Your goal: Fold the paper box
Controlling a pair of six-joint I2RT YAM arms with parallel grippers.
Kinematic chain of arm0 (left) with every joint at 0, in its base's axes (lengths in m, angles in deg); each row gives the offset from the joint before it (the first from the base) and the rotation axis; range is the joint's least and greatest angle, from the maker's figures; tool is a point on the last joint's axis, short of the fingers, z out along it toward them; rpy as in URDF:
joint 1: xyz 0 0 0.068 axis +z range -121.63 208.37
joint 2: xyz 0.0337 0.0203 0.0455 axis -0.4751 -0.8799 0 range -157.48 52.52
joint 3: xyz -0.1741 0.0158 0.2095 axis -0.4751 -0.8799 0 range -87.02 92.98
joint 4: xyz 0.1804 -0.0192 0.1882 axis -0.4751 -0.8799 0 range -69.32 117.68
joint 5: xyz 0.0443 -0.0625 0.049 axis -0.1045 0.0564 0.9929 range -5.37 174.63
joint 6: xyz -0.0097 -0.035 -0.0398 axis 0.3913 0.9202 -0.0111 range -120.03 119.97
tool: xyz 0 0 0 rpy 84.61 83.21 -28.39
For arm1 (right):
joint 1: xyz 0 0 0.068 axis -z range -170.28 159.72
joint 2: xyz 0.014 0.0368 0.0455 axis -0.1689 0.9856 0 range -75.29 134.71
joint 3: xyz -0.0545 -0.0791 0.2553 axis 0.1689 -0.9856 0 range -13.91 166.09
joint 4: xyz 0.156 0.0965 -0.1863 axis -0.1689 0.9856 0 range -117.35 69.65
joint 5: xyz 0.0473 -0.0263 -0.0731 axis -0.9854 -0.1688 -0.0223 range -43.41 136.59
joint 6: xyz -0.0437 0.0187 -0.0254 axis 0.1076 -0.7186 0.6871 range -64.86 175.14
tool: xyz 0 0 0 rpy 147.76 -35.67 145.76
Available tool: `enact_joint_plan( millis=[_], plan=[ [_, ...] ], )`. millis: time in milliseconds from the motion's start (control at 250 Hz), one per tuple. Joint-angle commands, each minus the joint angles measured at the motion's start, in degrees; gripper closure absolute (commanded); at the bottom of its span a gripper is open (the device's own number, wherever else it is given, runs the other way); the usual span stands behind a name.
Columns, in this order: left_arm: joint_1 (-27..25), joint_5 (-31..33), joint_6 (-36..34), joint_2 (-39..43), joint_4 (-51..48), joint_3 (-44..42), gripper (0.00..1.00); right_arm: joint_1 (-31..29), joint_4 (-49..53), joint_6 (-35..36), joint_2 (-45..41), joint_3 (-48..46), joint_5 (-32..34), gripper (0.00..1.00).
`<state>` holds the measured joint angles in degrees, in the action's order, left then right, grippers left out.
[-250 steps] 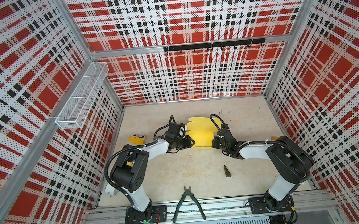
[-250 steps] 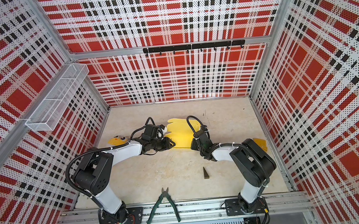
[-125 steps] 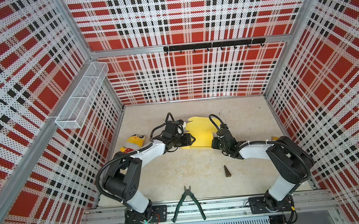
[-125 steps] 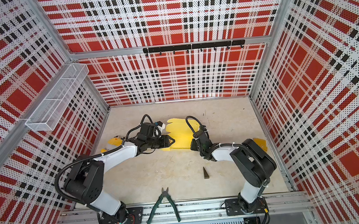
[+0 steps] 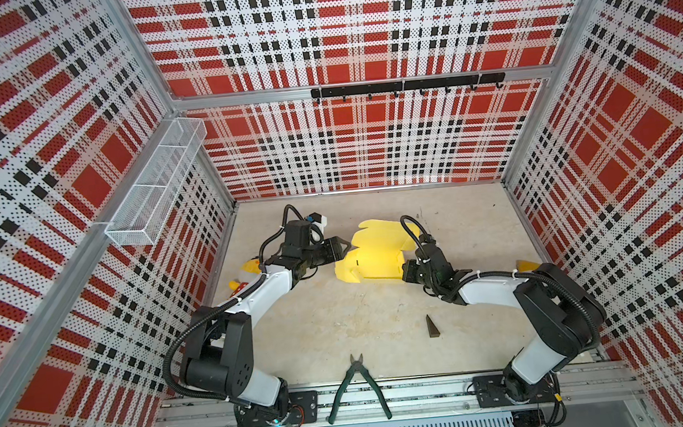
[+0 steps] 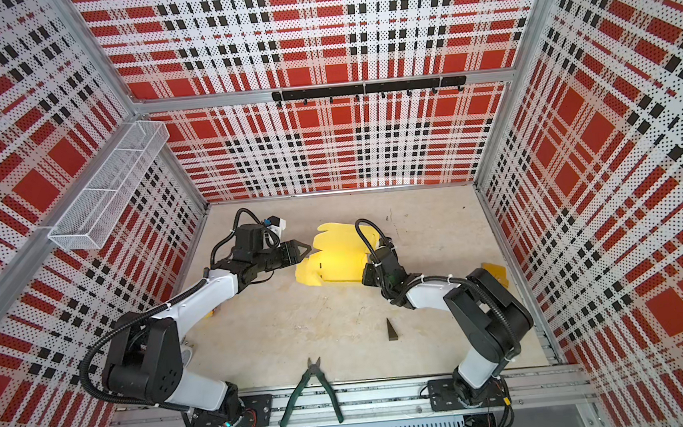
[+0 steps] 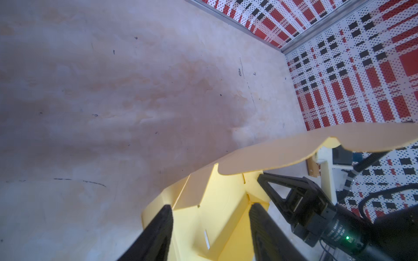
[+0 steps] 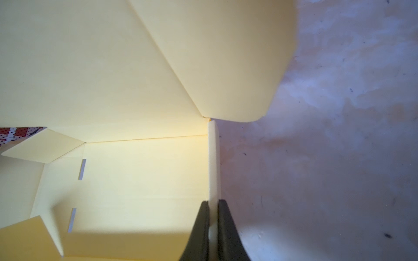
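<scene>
The paper box [image 5: 370, 260], partly folded with its lid flap up, lies on the table [image 5: 340, 319], middle back. The right gripper [image 8: 212, 222] is clamped on its right wall. The left gripper [image 7: 211, 210], jaws apart, holds nothing at its left end.

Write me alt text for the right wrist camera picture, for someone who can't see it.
The right gripper is shut on a thin upright side wall of the pale yellow paper box, seen close up. The box's floor shows two narrow slots, a large rounded flap spreads past the wall, and beige table lies beside it.
</scene>
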<state>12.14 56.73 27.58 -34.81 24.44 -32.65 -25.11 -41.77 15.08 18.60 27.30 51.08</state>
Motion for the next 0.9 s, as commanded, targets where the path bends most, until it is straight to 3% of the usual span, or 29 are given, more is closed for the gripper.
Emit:
enact_joint_plan(
  millis=[0,288,568,740,896],
  plan=[
    [-0.42,-1.26,1.3,-1.12,3.23,0.3,0.42,-0.82,-4.09,1.32,-0.03,0.53,-0.66,0.9],
    [-0.76,-0.63,1.51,-2.69,3.51,-0.4,0.52,-1.47,-4.04,1.68,0.68,1.21,-0.78,0.91],
    [-4.84,0.62,3.21,-2.77,1.36,-0.56,0.62,-1.47,-3.92,0.0,0.75,1.03,0.35,0.91],
    [-6.24,-1.18,5.92,-3.06,1.69,-0.14,0.62,-1.42,-2.78,-0.38,1.09,1.95,0.68,0.92],
    [-4.1,-4.72,5.62,-0.31,1.64,1.63,0.57,0.4,-3.16,-0.38,-0.89,-0.33,0.49,0.92]
  ],
)
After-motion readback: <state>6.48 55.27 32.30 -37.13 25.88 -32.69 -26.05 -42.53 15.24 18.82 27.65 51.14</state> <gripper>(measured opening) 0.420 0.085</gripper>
